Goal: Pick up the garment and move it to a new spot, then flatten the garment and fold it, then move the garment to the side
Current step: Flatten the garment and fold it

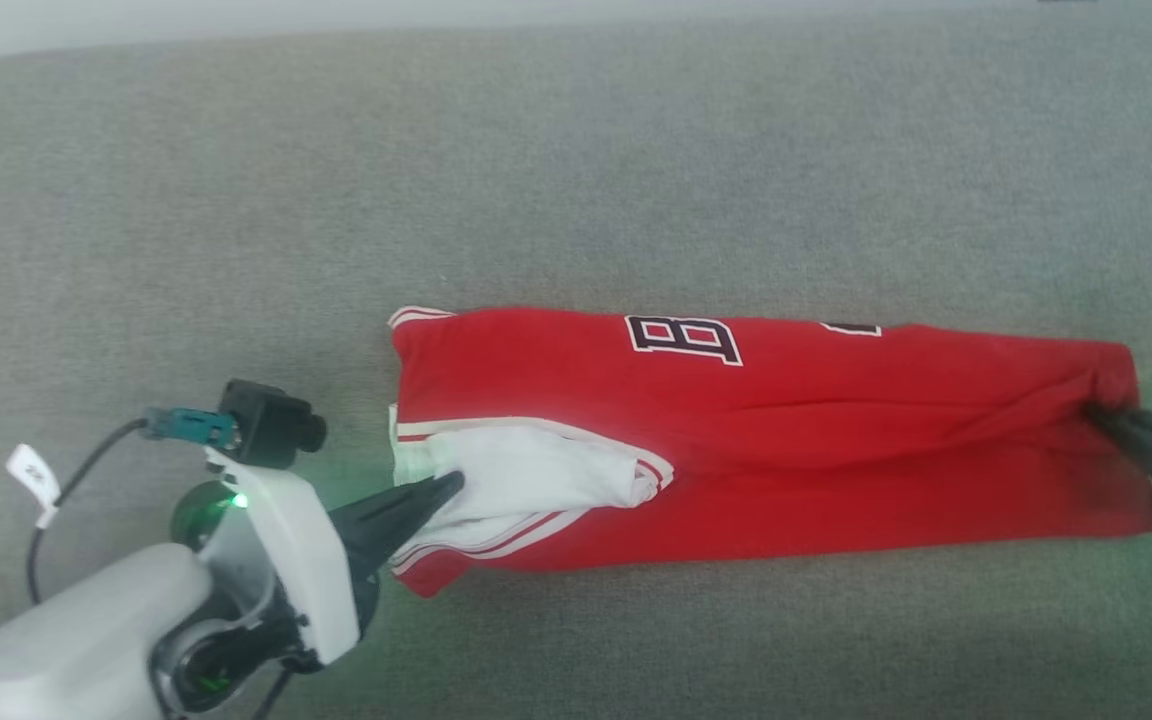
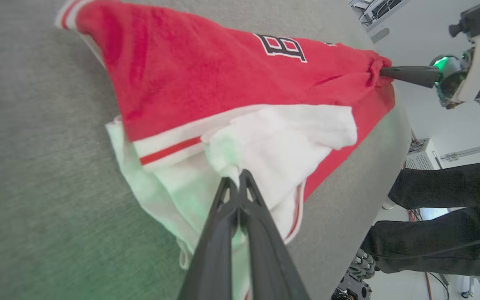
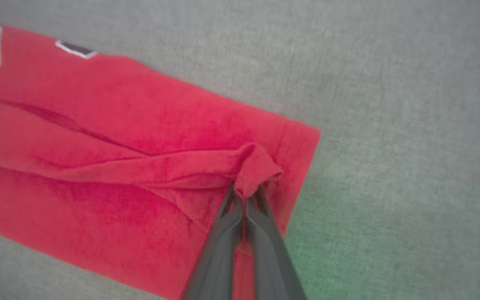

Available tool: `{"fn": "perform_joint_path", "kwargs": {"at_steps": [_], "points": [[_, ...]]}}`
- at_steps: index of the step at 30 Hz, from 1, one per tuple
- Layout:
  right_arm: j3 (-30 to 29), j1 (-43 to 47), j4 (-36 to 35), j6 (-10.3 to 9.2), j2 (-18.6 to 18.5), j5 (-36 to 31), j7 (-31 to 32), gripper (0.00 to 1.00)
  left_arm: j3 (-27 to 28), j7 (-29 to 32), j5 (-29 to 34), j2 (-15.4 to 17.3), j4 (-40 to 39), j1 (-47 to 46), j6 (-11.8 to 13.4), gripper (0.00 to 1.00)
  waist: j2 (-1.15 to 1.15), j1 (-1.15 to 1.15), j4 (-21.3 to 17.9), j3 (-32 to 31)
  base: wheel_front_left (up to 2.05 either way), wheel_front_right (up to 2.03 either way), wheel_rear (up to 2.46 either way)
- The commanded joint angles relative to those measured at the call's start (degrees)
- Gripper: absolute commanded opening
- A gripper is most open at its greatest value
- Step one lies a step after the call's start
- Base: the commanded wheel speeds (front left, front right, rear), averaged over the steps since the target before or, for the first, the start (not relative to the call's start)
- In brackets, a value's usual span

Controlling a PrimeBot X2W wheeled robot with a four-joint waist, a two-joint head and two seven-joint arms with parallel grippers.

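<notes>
Shows the garment, bright red, folded lengthwise into a long narrow band and lying left to right across the middle of a grey, felt-like surface. Shows dark, white-outlined lettering along the far edge of the red cloth, partly cut off by the fold. Shows a white sleeve with red stripe trim on top of the band at its left end, crumpled and bunched.

Finds the left tool at that left end, fingers pressed together on a pinch of the white sleeve cloth. Confirms this close up in the left wrist view: two dark fingers meeting at the tips, white fabric nipped between them.

Finds the right tool at the opposite, right end, fingers together and clamped on a small gathered knot of red cloth near the hem. Shows creases running from that knot back along the band, and the cloth drawn fairly straight between the two grips.

Shows a green glow from the wrist lights, spilling onto the sleeve and onto the surface near each tool.

Beyond the surface's edge, in the left wrist view, shows a person's legs in dark trousers.
</notes>
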Motion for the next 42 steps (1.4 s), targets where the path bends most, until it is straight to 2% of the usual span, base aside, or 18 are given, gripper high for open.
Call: {"fn": "perform_joint_path", "kwargs": {"at_steps": [1,7,8,9,10,11,12,17,20,23,26,29,33,42], "points": [[0.0,0.5,0.8,-0.02,0.6,-0.8,-0.3,0.00,-0.2,-0.8,0.4,-1.0,0.9,0.5,-0.1,0.00,0.00,0.00,-0.5,0.7,0.00,0.00,0.00],[0.5,-1.0,2.6,-0.02,3.9,-1.7,-0.5,0.00,-1.9,-4.4,2.1,-2.8,5.4,-0.1,-0.1,0.00,0.00,0.00,-1.5,1.9,0.00,0.00,0.00],[0.3,-1.1,2.5,-0.02,4.2,-1.6,-0.8,0.20,-2.0,-5.3,2.4,-3.0,5.9,-0.1,-0.1,0.13,0.00,0.00,-1.6,1.9,0.00,0.00,0.00],[-0.1,-1.1,2.4,-0.02,4.2,-1.2,-1.4,0.43,-2.0,-6.4,2.5,-3.2,6.4,0.0,-0.1,0.33,0.00,0.00,-1.6,1.8,0.00,0.00,0.00],[-0.6,-0.8,2.3,-0.02,4.1,-0.8,-1.8,0.76,-1.8,-7.7,2.3,-3.4,6.6,0.2,-0.1,0.47,0.00,0.00,-1.6,1.5,0.00,0.00,0.00],[-1.1,-0.4,2.2,-0.02,3.9,-0.2,-2.1,1.00,-1.7,-8.9,2.3,-3.4,6.6,0.5,-0.1,0.67,0.00,0.00,-1.5,1.3,0.00,0.00,0.00],[-1.6,0.3,2.2,-0.02,3.6,0.6,-2.4,1.00,-1.7,-10.2,2.7,-3.5,6.7,0.7,-0.1,1.00,0.00,0.00,-1.3,1.0,0.00,0.00,0.00],[-4.9,3.2,1.7,-0.01,1.6,4.6,-2.2,1.00,-0.3,-14.8,4.1,-4.6,8.0,2.9,-0.1,1.00,0.00,0.00,0.1,-0.6,0.00,0.00,0.00],[-6.6,5.0,2.6,-0.01,0.9,6.4,-1.7,1.00,2.7,-15.7,4.4,-6.0,8.7,5.1,-0.1,1.00,0.00,0.00,1.4,-1.4,0.00,0.00,0.00],[-7.7,6.7,3.4,-0.01,0.8,8.2,-0.4,1.00,8.6,-15.8,5.7,-8.6,9.2,8.7,-0.1,1.00,0.00,0.00,3.0,-2.2,0.00,0.00,0.00],[-8.3,7.7,4.4,-0.01,1.1,9.3,0.5,1.00,14.2,-15.8,9.8,-10.5,10.8,12.8,-0.1,1.00,0.00,0.00,4.5,-2.9,0.00,0.00,0.00],[-8.9,8.4,5.8,-0.01,1.3,9.8,1.6,1.00,20.3,-15.8,13.3,-14.0,11.1,16.9,-0.1,1.00,0.00,0.00,6.0,-3.5,0.00,0.00,0.00],[-9.4,9.0,7.9,-0.01,1.8,10.3,4.2,1.00,29.3,-15.8,20.2,-17.4,11.2,21.8,-0.1,1.00,0.00,0.00,7.6,-4.2,0.00,0.00,0.00],[-11.0,9.9,10.8,-0.01,3.4,9.8,6.6,1.00,46.1,-15.8,41.2,-25.2,9.6,30.1,-0.1,1.00,0.00,0.00,9.3,-5.9,0.00,0.00,0.00]]}}
